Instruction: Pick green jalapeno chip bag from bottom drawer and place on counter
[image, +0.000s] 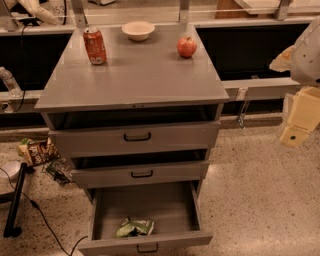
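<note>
The green jalapeno chip bag (135, 227) lies crumpled at the front of the bottom drawer (145, 243), which is pulled out wide. The two shallower drawers above it stand slightly open. The counter (140, 75) is the flat grey top of the cabinet. My gripper (298, 125) is a pale yellow and white shape at the right edge of the camera view, level with the top drawer. It is well to the right of the cabinet, far from the bag, and holds nothing that I can see.
On the counter stand a red soda can (95, 46), a white bowl (138, 30) and a red apple (186, 47). Brown snack packets (37, 150) lie on the floor left of the cabinet. A black stand with a cable (14, 200) is at lower left.
</note>
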